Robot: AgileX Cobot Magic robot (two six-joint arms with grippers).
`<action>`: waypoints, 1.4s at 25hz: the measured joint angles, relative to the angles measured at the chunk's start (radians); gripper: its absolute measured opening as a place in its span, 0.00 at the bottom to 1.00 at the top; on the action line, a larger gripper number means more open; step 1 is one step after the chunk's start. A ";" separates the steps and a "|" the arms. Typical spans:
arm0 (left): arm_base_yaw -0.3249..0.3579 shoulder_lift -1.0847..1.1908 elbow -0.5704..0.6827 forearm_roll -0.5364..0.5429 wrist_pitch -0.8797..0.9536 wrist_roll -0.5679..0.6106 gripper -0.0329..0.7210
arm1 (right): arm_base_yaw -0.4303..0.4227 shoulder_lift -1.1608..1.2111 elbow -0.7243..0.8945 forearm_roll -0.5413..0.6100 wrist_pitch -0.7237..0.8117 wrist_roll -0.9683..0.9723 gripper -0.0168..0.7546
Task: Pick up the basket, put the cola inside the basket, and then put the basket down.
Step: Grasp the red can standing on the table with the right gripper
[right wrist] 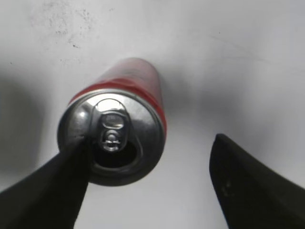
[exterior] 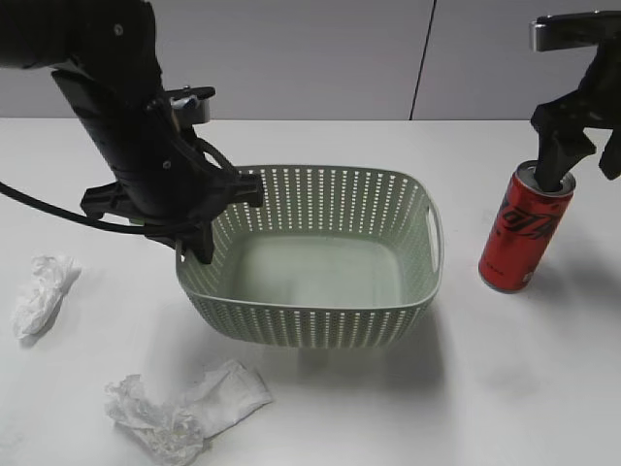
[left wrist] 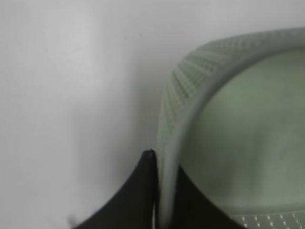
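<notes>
Hovering above the cola (exterior: pixel 522 231), the right gripper (exterior: pixel 580 146) hangs spread wide with nothing between its fingers — in the right wrist view the silver top sits between the two dark fingers, nearer the left one, which overlaps the rim. The can stands upright on the table (exterior: pixel 543 388), its long axis vertical, just right of the basket (exterior: pixel 320 257) and apart from it. The left gripper (exterior: pixel 215 216) is clenched on the basket's left rim — fingers either side of the wall. A straight descent, I judge, would bring the left finger down on the can's top.
</notes>
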 joint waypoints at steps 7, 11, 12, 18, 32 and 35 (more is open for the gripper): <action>0.000 0.000 0.000 -0.012 0.010 0.000 0.04 | 0.000 -0.083 -0.069 -0.008 0.054 0.001 0.79; 0.000 0.000 0.000 -0.019 0.022 0.000 0.04 | 0.000 -0.205 -0.052 0.007 0.057 0.001 0.79; 0.000 0.000 0.000 -0.019 0.023 0.000 0.04 | 0.000 -0.248 -0.034 0.007 0.058 0.000 0.79; 0.000 0.000 0.000 -0.021 0.026 0.000 0.04 | 0.000 -0.546 0.153 0.007 0.061 0.000 0.79; 0.000 0.000 0.000 -0.023 0.056 -0.001 0.04 | 0.000 -1.301 0.752 0.007 -0.052 0.000 0.79; 0.000 0.000 0.000 -0.023 0.065 -0.001 0.04 | 0.000 -1.436 0.846 0.007 -0.094 0.000 0.78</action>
